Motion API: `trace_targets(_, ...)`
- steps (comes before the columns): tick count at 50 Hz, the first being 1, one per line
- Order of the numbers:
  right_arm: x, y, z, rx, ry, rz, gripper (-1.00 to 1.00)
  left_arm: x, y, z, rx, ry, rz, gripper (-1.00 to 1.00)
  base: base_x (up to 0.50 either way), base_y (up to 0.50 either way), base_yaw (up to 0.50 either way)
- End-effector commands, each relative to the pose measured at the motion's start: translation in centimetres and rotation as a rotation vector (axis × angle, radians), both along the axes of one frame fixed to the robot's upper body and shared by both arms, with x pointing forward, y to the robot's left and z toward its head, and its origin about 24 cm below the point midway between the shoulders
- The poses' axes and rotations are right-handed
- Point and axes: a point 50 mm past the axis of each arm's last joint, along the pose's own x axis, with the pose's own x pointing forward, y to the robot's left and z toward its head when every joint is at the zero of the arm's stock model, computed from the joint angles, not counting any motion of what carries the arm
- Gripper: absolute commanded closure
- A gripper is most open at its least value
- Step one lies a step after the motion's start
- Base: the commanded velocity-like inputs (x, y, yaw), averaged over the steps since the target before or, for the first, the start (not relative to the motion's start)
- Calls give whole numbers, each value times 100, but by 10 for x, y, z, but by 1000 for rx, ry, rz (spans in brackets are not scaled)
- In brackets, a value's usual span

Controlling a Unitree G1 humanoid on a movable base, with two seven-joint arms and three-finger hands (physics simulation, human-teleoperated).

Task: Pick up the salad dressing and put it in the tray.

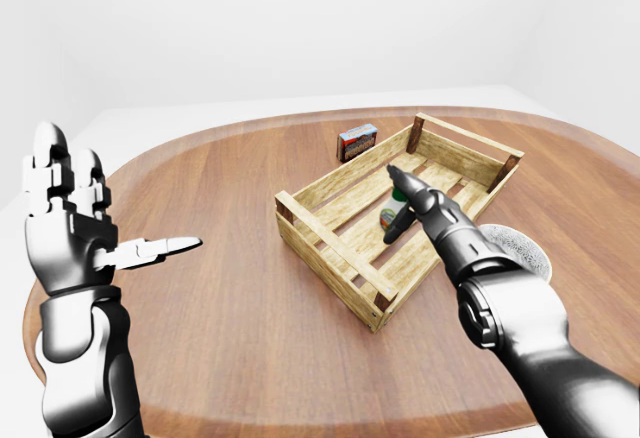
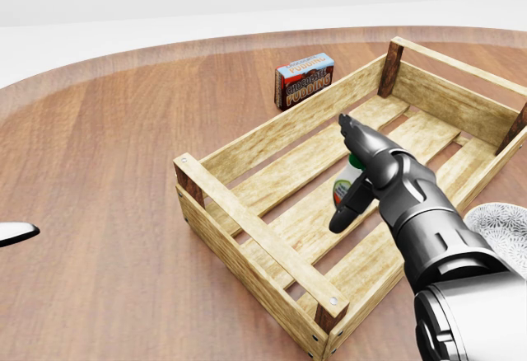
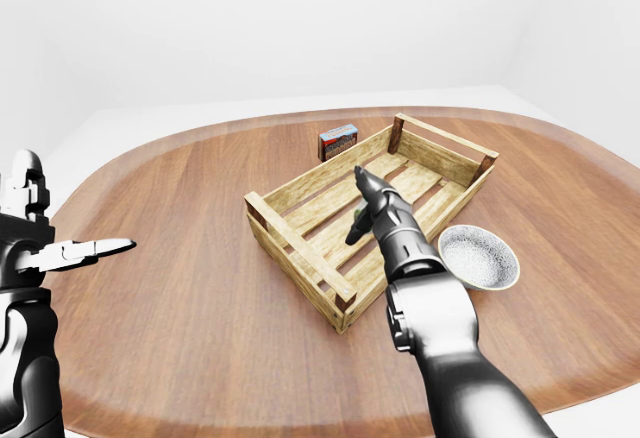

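Observation:
The salad dressing bottle, white with a green and red label, is inside the wooden slatted tray, near its middle. My right hand reaches over the tray and hides most of the bottle. Its fingers are stretched out straight and its thumb points down beside the bottle, so the hand is open around it, not closed. I cannot tell whether the bottle rests on the slats. My left hand is raised at the far left of the left-eye view, open with fingers spread, far from the tray.
A pudding box stands on the round wooden table just beyond the tray's long upper-left wall. A speckled grey bowl sits right of the tray, close to my right forearm.

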Motion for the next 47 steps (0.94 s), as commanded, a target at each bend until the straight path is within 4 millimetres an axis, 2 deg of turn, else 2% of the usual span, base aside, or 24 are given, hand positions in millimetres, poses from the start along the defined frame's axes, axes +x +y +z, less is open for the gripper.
trace_targets(1, -3, -4, -8, 16, 4, -19, -100, 0, -1, 0, 2, -2, -1, -100, 0, 0, 0)
trace_targets(7, -3, -5, -7, 10, -1, -19, -100, -1, -1, 1, 4, -6, -2, -100, 0, 0, 0)
trace_targets(11, 3, -2, 8, -9, -33, 9, -100, -1, -1, 2, 5, -6, -1, -100, 0, 0, 0)
trace_targets(17, 14, 2, 60, -43, -148, 91, -100, -2, -1, 4, 9, -19, -2, -100, 0, 0, 0)
trace_targets(18, 14, 4, 78, -60, -192, 135, -100, -3, -2, 5, 11, -22, -4, -100, 0, 0, 0)
trace_targets(21, 3, 13, 107, -116, -270, 244, -100, -3, -3, 6, 14, -30, -5, -100, 0, 0, 0)
trace_targets(22, -9, 17, 123, -164, -306, 304, -100, -4, -3, 7, 15, -33, -4, -100, 0, 0, 0)
trace_targets(25, -34, 20, 147, -276, -368, 350, -100, -5, -3, 10, 21, -47, -3, -100, 0, 0, 0)
trace_targets(26, -52, 17, 164, -345, -484, 326, -100, -6, -2, 12, 21, -52, -2, -100, 0, 0, 0)
trace_targets(28, -70, 14, 177, -413, -580, 283, -100, -6, -2, 12, 21, -53, -1, -100, 0, 0, 0)
trace_targets(29, -82, 10, 185, -452, -638, 251, -100, -6, -2, 12, 20, -53, -2, -100, 0, 0, 0)
trace_targets(30, -102, 2, 197, -528, -725, 192, -100, -6, -3, 12, 22, -54, -4, -100, 0, 0, 0)
trace_targets(33, -131, -11, 212, -615, -838, 84, -100, -7, -4, 13, 25, -62, -5, -100, 0, 0, 0)
trace_targets(34, -160, -23, 228, -713, -941, -22, -100, -8, -4, 15, 28, -70, -4, -100, 0, 0, 0)
trace_targets(36, -184, -32, 238, -775, -1015, -108, -100, -8, -3, 16, 30, -75, -2, -100, 0, 0, 0)
trace_targets(39, -220, -49, 244, -869, -1080, -222, -100, -9, -3, 17, 32, -76, -2, -100, 0, 0, 0)
trace_targets(40, -242, -59, 241, -904, -1099, -283, -100, -8, -3, 16, 32, -74, 0, -100, 0, 0, 0)
trace_targets(42, -261, -67, 231, -930, -1075, -304, -100, -9, -3, 17, 33, -78, -1, -100, 0, 0, 0)
trace_targets(44, -279, -77, 217, -890, -1030, -321, -100, -9, -4, 17, 34, -79, 0, -100, 0, 0, 0)
trace_targets(47, -286, -84, 192, -758, -935, -284, -100, -10, -4, 19, 37, -89, 2, -100, 0, 0, 0)
